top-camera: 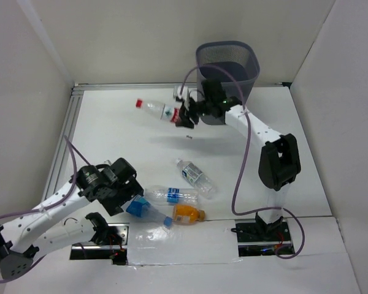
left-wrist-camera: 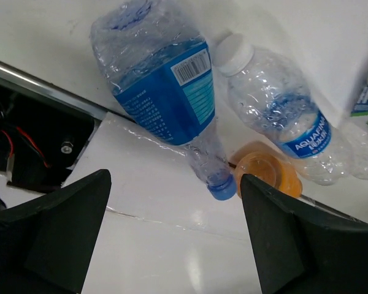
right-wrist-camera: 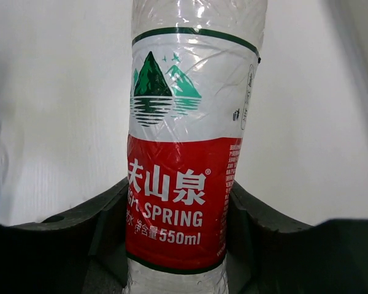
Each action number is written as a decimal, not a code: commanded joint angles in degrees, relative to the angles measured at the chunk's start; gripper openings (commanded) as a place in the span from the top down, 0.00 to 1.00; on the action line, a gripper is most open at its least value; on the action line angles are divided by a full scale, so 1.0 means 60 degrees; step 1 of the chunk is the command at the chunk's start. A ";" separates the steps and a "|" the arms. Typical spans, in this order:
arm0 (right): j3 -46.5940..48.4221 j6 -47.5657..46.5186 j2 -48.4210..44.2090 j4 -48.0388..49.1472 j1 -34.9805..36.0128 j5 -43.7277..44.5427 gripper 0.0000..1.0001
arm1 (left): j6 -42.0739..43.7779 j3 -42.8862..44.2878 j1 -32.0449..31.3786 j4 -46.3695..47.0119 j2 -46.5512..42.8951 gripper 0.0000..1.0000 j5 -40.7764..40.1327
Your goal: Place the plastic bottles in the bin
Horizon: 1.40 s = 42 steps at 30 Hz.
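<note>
White table (top-camera: 110,147): read from the arm bases, with twelve o'clock at the far edge. Four bottles lie on it and a fifth is in a gripper.
Left gripper (top-camera: 134,202): at 8 o'clock of the table. Jaws are spread wide with nothing between the fingers (left-wrist-camera: 55,233). No contact with any bottle is seen.
Crushed blue-label bottle (left-wrist-camera: 162,92): flat on the table, just at 4 o'clock of the left gripper. It is clear and crumpled, with its blue cap pointing to 4 o'clock.
Orange bottle (top-camera: 188,214): at 6 o'clock of the table, short and on its side. It lies just beside the blue cap; whether they touch cannot be told.
Aquafina bottle (top-camera: 170,195): on its side just at 12 o'clock of the two above, close against them, white cap toward 9 o'clock.
Clear bottle with blue label (top-camera: 196,177): near the table centre, on its side, cap toward 10 o'clock.
Right gripper (top-camera: 185,115): at 12 o'clock of the table. Jaws are closed round the labelled middle of a bottle, pads against both sides.
Red-label bottle (right-wrist-camera: 181,184): held roughly level in the right gripper, red cap pointing to 9 o'clock. The label reads "SPRING 550ml". It is outside the bin.
Bin (top-camera: 239,70): dark mesh, upright at 1 o'clock against the far edge. It stands just at 2 o'clock of the right gripper, directly behind it.
</note>
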 commanded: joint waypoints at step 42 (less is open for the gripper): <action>-0.2256 0.1979 -0.4825 -0.0613 -0.4252 -0.2393 0.00 | -0.1460 -0.0674 -0.1407 0.5551 0.1524 0.01 -0.1747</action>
